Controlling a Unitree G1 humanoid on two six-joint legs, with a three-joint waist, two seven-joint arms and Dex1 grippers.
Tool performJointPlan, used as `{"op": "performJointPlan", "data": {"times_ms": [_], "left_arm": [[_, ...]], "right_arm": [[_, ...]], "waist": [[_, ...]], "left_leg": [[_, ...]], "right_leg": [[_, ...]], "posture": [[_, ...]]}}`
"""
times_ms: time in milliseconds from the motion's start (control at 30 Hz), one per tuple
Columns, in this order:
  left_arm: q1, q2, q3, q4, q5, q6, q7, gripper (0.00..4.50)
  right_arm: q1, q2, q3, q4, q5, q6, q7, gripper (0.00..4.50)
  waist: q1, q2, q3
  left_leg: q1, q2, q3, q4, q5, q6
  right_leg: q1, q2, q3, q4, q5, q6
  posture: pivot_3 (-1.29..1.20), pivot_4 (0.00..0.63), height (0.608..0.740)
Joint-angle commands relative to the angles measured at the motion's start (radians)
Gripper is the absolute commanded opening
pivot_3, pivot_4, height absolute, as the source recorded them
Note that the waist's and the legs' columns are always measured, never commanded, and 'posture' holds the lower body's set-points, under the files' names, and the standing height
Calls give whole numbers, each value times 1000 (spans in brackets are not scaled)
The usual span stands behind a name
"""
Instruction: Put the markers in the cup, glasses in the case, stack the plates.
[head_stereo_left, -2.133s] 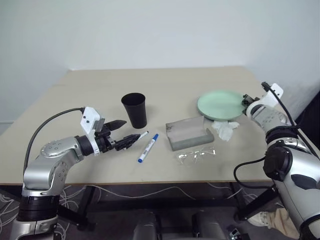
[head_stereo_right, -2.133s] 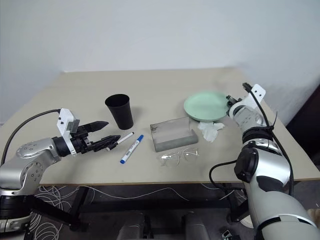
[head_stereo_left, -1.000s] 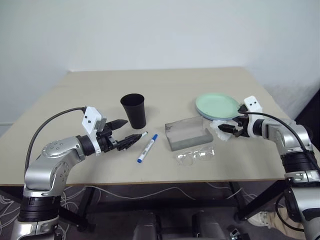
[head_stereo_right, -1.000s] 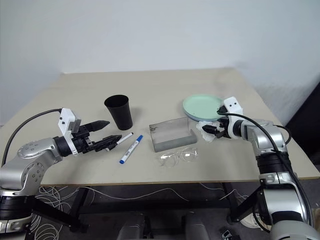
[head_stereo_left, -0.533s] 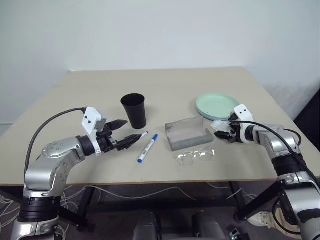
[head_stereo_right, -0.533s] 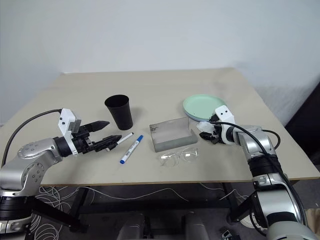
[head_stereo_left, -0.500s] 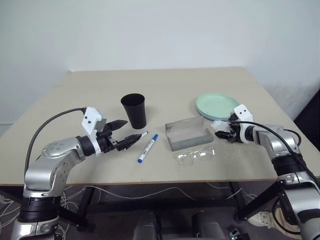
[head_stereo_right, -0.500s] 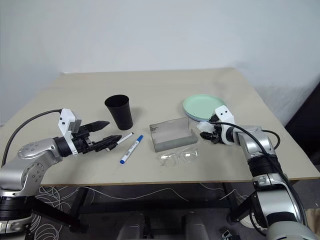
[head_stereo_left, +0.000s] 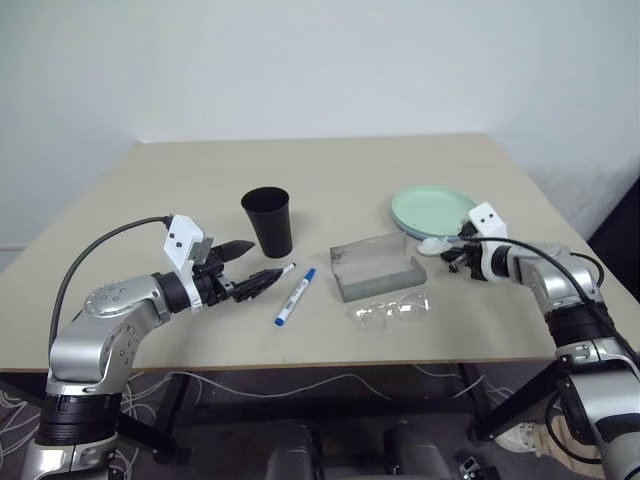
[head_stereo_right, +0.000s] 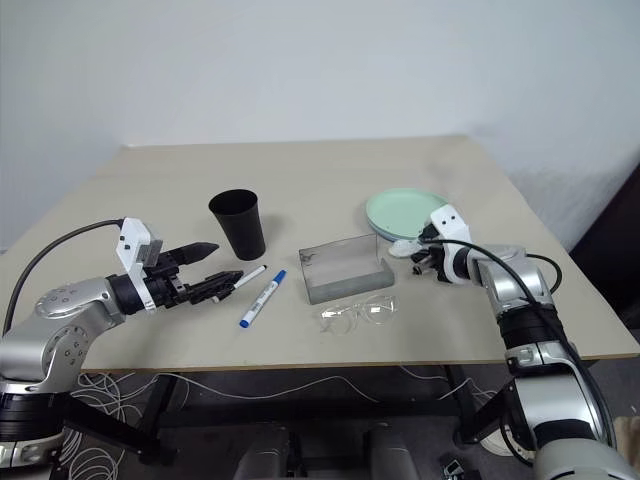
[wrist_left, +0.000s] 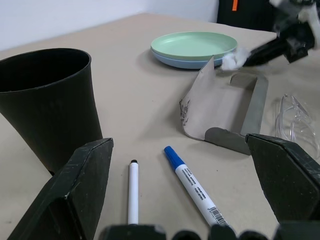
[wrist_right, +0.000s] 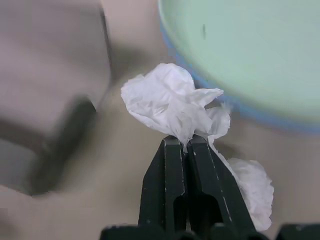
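The mint green plate (head_stereo_left: 433, 209) lies on the light blue plate (wrist_right: 239, 113) at the right. Beside them my right gripper (head_stereo_left: 452, 251) is shut on a crumpled white tissue (wrist_right: 170, 106), held on the table next to the plates' rim. The grey case (head_stereo_left: 378, 266) lies open mid-table, with the clear glasses (head_stereo_left: 392, 311) in front of it. Left of the case lie the blue-capped marker (head_stereo_left: 296, 295) and the black-capped marker (head_stereo_left: 281, 271). The black cup (head_stereo_left: 267, 221) stands upright behind them. My left gripper (head_stereo_left: 265, 258) is open, hovering just left of the markers.
The table's right edge (head_stereo_left: 560, 240) runs close behind my right arm. Bare tabletop (head_stereo_left: 330, 170) stretches behind the cup and plates.
My right gripper has come down and just shut on the tissue. The left arm, markers, case and glasses have stayed put.
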Motion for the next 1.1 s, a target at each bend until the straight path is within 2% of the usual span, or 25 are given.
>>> {"op": "performJointPlan", "data": {"times_ms": [33, 167, 433, 567, 900, 933, 1100], "left_arm": [[-35, 4, 17, -7, -4, -12, -1, 4500], [-40, -1, 11, -6, -2, -12, 2, 4500], [-35, -10, 7, -20, -1, -12, 9, 4500], [-25, -15, 8, -34, -2, -11, 16, 4500], [-45, -27, -24, -40, 15, -20, 27, 4500], [-61, -32, -41, -35, 24, -25, 27, 4500], [-178, -64, -154, -25, 49, 18, 19, 4500]], "right_arm": [[-119, 6, -78, -25, 64, 8, 12, 22], [-222, 68, -75, 154, 8, -97, -81, 22], [-379, 170, -65, 647, -118, -499, -254, 22], [-412, 183, -69, 768, -153, -618, -312, 888], [-431, 146, -70, 782, -198, -689, -300, 4325], [-431, 134, -74, 757, -192, -678, -273, 4478], [-353, 69, -67, 493, -148, -508, -68, 4478]], "waist": [[0, 0, 0], [-1, -1, 0], [1, -1, 0], [-4, -1, 0], [-5, 0, 0], [-3, 0, 0], [1, 0, 0]], "left_leg": [[0, 0, 0, 0, 0, 0], [1, 0, 0, -1, 0, 0], [-4, 0, 1, 1, 0, 0], [-8, -1, 3, 3, 0, 0], [-7, -1, 2, 4, 0, 0], [-7, -1, 2, 4, 0, 0], [-8, -2, 2, 3, 0, 0]], "right_leg": [[0, 0, 0, 0, 0, 0], [0, 1, -1, 0, 0, 0], [-3, -1, -3, 3, 1, 1], [-9, -4, -3, 7, 1, 1], [-10, -4, -3, 11, 1, 0], [-10, -4, -4, 11, 1, 0], [-8, -4, -4, 9, 1, 1]], "posture": [[0, 0, 612], [0, 0, 612], [0, 0, 612], [0, 0, 612], [0, 0, 612], [0, 0, 612], [0, 0, 612]]}}
